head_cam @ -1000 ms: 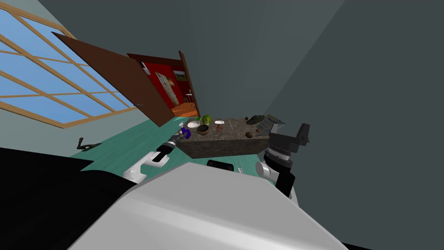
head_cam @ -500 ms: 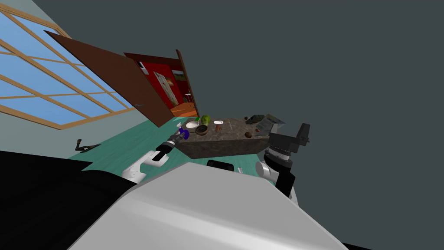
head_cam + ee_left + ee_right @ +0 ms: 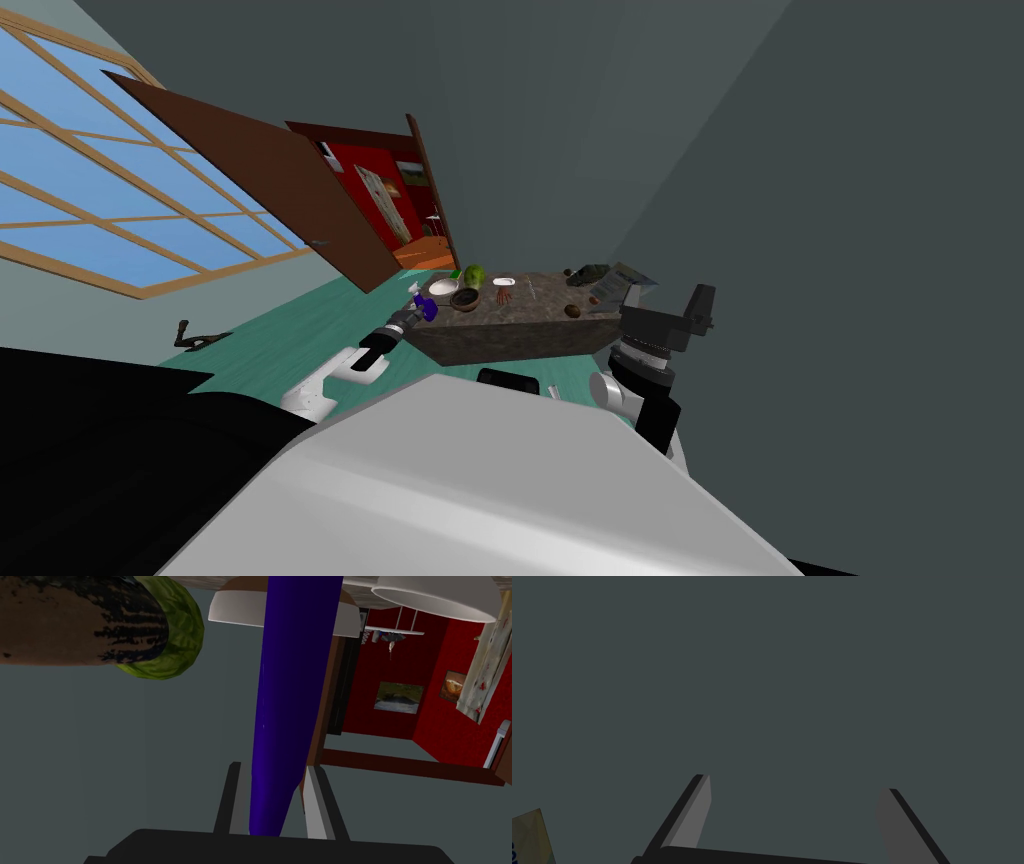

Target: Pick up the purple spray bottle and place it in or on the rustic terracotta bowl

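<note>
Left arm (image 3: 350, 365): you have it stretched low and forward, with the forearm running over the teal floor (image 3: 290, 335) to the near left corner of the counter (image 3: 520, 330). The left pincer (image 3: 273, 768) is clamped on the purple spray bottle (image 3: 287, 691). Both fingers (image 3: 316, 801) press the sides of its tapered end, and the body runs out lengthwise past the tips. In the head view the bottle is at that counter corner, just beside the terracotta bowl (image 3: 464, 299). You cannot tell whether it touches the top.

Right arm (image 3: 650, 340): bent and raised at the counter's right end. The right pincer (image 3: 794, 803) has its fingers spread wide with nothing between them, facing a flat grey wall.

Around: the bowl is dark brown with black smears on its outer wall. A green cabbage (image 3: 475, 274) sits just behind it, a white bowl (image 3: 444, 287) is beside it on the left, and a white dish (image 3: 504, 282) lies further right. A small reddish item (image 3: 503, 296) is too small to name. A brown round item (image 3: 573, 311) lies near the front right edge, and printed paper (image 3: 615, 283) sits at the far right.

Surface: the counter top is dark, mottled stone.

Room: an open brown door (image 3: 260, 180) leads to a red-walled room (image 3: 375, 170) hung with pictures. A window (image 3: 90, 200) with wooden bars is on the left, and the walls are grey.
</note>
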Tool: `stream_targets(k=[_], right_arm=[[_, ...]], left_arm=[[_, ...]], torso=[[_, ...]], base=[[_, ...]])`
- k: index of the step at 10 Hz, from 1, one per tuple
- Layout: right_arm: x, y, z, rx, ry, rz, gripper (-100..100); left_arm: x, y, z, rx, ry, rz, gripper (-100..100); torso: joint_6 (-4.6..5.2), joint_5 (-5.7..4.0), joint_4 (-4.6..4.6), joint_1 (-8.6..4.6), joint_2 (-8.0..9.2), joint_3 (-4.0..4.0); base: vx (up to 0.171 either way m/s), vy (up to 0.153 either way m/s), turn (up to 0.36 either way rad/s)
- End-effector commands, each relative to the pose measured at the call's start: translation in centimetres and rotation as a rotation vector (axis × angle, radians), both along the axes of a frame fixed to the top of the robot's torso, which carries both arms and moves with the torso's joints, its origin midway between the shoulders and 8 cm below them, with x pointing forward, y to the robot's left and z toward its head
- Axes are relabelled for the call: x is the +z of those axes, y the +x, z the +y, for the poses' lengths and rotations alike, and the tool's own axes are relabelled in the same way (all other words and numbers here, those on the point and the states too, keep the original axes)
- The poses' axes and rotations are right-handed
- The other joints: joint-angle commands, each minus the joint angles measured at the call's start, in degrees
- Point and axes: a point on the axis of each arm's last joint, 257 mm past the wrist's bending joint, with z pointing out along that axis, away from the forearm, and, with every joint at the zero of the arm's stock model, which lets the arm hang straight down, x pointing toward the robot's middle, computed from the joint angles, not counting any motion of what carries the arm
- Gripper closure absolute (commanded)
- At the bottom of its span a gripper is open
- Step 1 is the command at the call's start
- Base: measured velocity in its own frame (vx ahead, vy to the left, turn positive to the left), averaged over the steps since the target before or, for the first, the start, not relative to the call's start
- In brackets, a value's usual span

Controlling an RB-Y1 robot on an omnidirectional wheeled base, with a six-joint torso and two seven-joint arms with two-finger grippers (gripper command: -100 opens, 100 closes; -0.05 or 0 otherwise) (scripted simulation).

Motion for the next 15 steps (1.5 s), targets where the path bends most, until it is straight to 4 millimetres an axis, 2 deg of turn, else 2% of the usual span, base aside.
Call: stream_targets(k=[1, 2, 3, 5, 10, 12, 15], right_arm=[[0.0, 0.0, 0.0, 0.0, 0.0, 0.0, 0], [0.0, 0.0, 0.0, 0.0, 0.0, 0.0, 0], [0.0, 0.0, 0.0, 0.0, 0.0, 0.0, 0], [0.0, 0.0, 0.0, 0.0, 0.0, 0.0, 0], [0.0, 0.0, 0.0, 0.0, 0.0, 0.0, 0], [0.0, 0.0, 0.0, 0.0, 0.0, 0.0, 0], [0.0, 0.0, 0.0, 0.0, 0.0, 0.0, 0]], left_arm=[[0.0, 0.0, 0.0, 0.0, 0.0, 0.0, 100], [0.0, 0.0, 0.0, 0.0, 0.0, 0.0, 0], [1.7, 0.4, 0.6, -0.004, 0.057, 0.001, 100], [3.3, 0.8, 1.0, -0.01, 0.116, 0.001, 100], [7.1, 1.8, 1.7, -0.022, 0.256, -0.003, 100], [9.6, 2.2, 2.1, -0.02, 0.322, -0.007, 100], [11.8, 2.1, 2.6, -0.002, 0.336, -0.011, 100]], torso=[[0.0, 0.0, 0.0, 0.0, 0.0, 0.0], [0.0, 0.0, 0.0, 0.0, 0.0, 0.0], [0.0, 0.0, 0.0, 0.0, 0.0, 0.0], [-0.07, -0.18, 0.09, -0.75, 0.45, 0.25], [-0.03, -0.32, 0.11, -0.87, 0.44, 0.27], [-0.03, -0.33, 0.11, -0.81, 0.4, 0.25], [-0.04, -0.37, 0.08, -0.77, 0.2, 0.14]], base=[[0.0, 0.0, 0.0], [0.0, 0.0, 0.0], [-0.053, -0.117, 0.093], [-0.111, -0.184, 0.144], [-0.084, -0.158, 0.078], [-0.08, -0.138, 0.069], [-0.025, -0.101, 0.0]])
